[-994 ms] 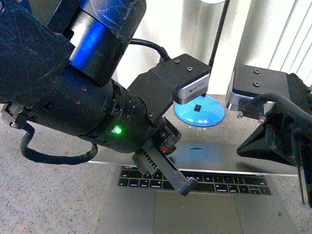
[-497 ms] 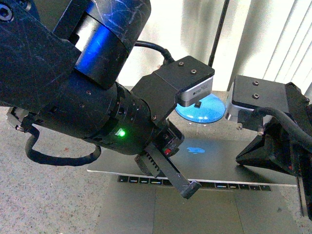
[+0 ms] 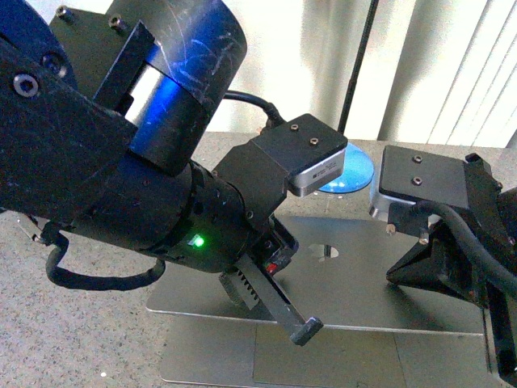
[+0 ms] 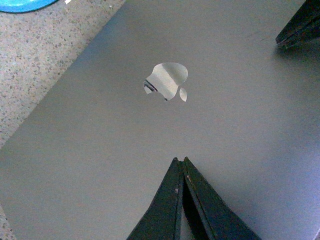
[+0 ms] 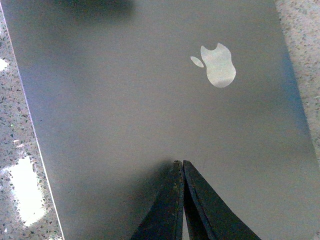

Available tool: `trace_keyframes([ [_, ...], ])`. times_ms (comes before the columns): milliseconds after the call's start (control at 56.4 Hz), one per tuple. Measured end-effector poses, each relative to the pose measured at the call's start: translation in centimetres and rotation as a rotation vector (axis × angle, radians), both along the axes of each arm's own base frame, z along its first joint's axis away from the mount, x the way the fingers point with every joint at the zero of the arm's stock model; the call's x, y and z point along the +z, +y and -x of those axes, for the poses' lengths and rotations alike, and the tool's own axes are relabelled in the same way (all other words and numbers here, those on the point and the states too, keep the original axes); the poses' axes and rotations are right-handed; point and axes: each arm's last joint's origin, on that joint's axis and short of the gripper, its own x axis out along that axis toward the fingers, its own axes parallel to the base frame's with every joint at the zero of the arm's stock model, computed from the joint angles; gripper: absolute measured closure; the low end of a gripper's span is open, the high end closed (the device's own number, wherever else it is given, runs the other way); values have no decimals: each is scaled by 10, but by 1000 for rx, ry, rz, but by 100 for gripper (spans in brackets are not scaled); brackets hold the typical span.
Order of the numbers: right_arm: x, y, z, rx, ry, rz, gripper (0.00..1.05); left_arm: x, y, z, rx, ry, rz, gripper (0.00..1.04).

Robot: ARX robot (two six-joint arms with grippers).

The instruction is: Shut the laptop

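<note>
The grey-silver laptop (image 3: 355,283) lies with its lid folded low over the base, outer side up. The shiny apple logo (image 3: 324,251) shows on it. The keys and screen are hidden. A strip of the palm rest and trackpad (image 3: 323,364) shows in front of the lid's edge. My left gripper (image 3: 307,330) is shut, its tips over the lid's left part. In the left wrist view it (image 4: 180,161) points at the lid (image 4: 100,150) below the logo (image 4: 167,80). My right gripper (image 3: 392,275) is shut over the lid's right part. In the right wrist view it (image 5: 179,162) sits on the lid (image 5: 125,100) near the logo (image 5: 217,65).
A blue disc-shaped stand base (image 3: 349,174) with a thin black pole (image 3: 359,56) stands behind the laptop. The speckled stone tabletop (image 3: 81,323) surrounds it. White curtains hang behind. The blue base's edge shows in the left wrist view (image 4: 20,4).
The lid has come down from half open to nearly flat and now covers the keyboard. Both shut grippers moved down and forward with it.
</note>
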Motion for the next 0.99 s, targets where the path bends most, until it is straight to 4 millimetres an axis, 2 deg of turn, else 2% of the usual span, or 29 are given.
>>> trace_keyframes([
  [426,-26,0,3,-9,29,-8,102,-21,6,1,7,39,13,101],
  [692,-53,0,11,-12,80,8,102,-51,16,8,25,90,20,101],
  [763,-54,1,10,-14,73,4,102,-62,20,10,38,114,21,101],
  [994,-55,3,11,-29,75,-5,102,-67,27,8,61,124,58,101],
])
